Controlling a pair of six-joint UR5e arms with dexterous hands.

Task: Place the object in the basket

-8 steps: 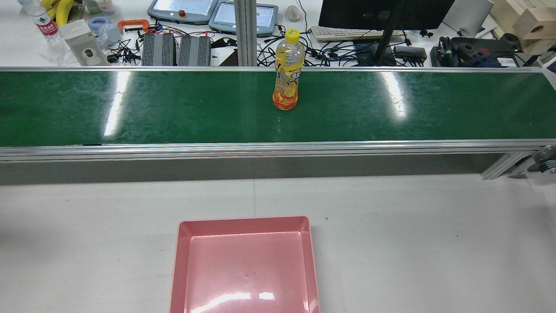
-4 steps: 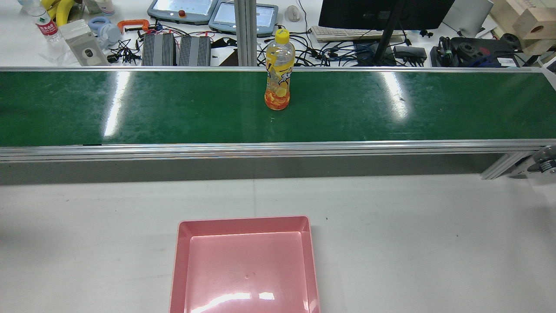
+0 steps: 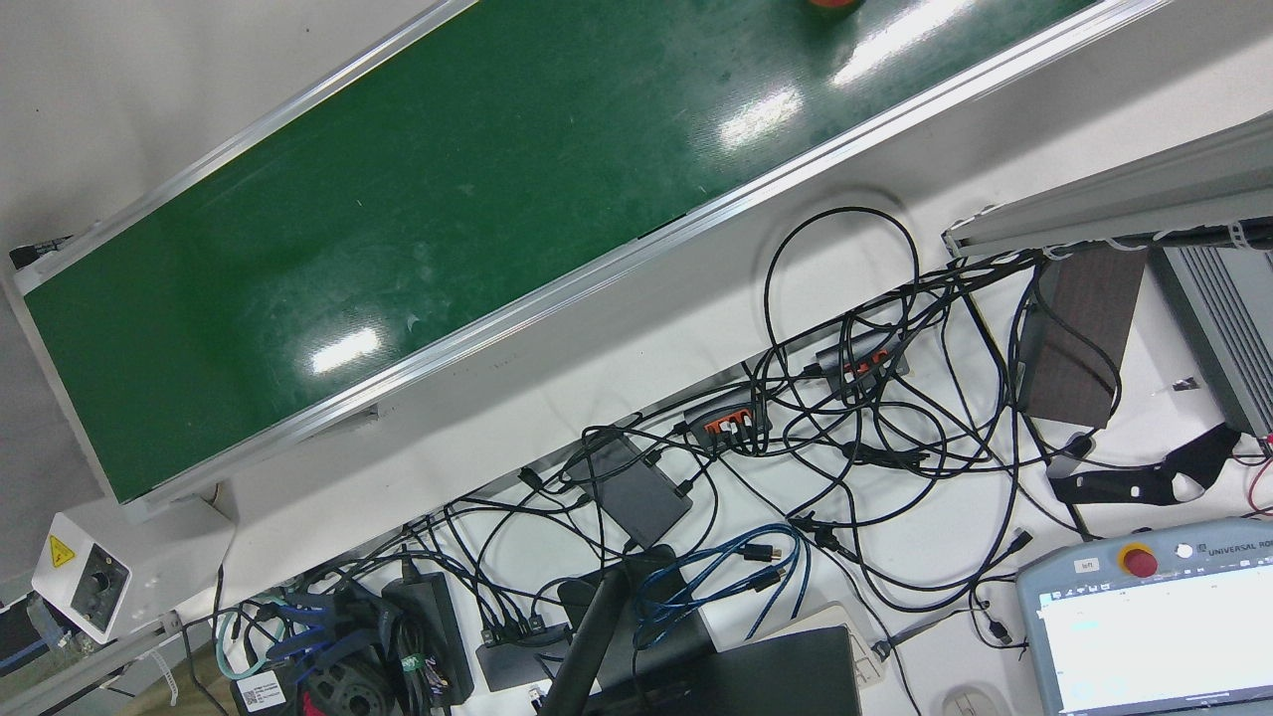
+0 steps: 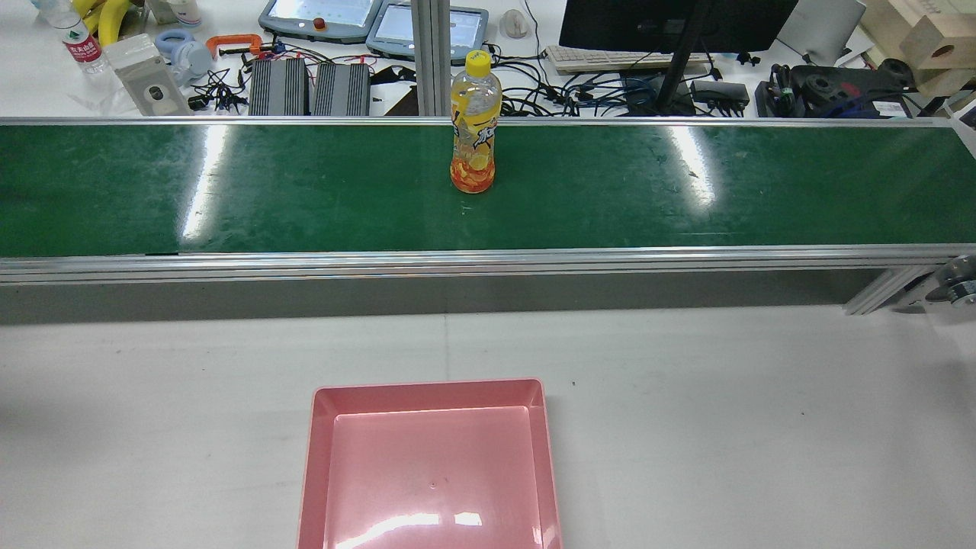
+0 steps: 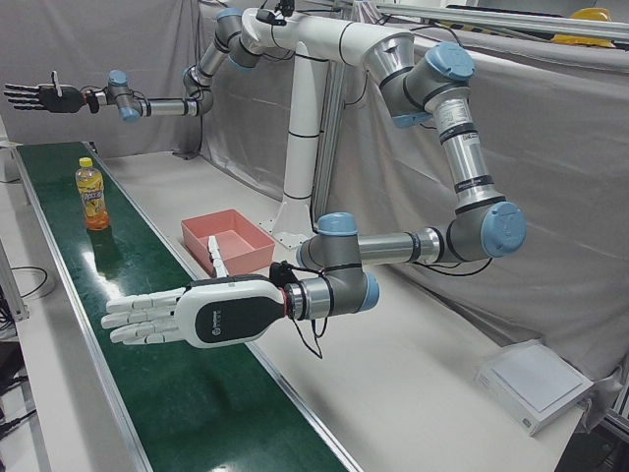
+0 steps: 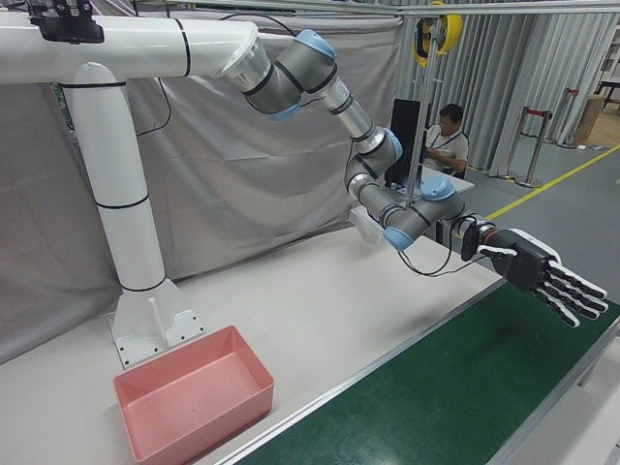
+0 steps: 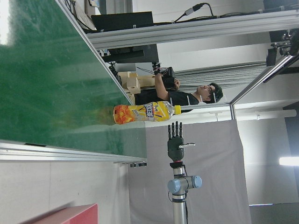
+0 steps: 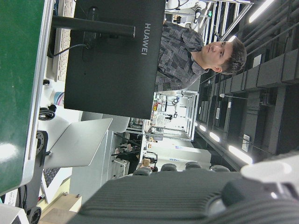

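Bottle [image 4: 474, 122] stands upright on the far side of the green belt [image 4: 229, 191], well apart from the pink basket [image 4: 431, 393] on the counter. Both hands, left hand [image 5: 187, 315] and right hand [image 6: 542, 276], hover spread wide and empty; a late or glancing grab could topple it.

One bottle, one basket, one belt, two hands

A single clear plastic bottle of orange drink with a yellow cap [image 4: 474, 122] stands on the one long green conveyor belt [image 4: 229, 191]. There is one pink rectangular plastic basket [image 4: 431, 465]. Two black-and-white many-fingered robot hands show, one [image 5: 187, 315] near and the other [image 5: 39, 96] far. Behind the belt lie two grey tablet-like teach pendants [image 4: 320, 17] [image 4: 427, 30], two black ribbed boxes [image 4: 278, 86] [image 4: 341, 88] and one black monitor [image 4: 671, 23].
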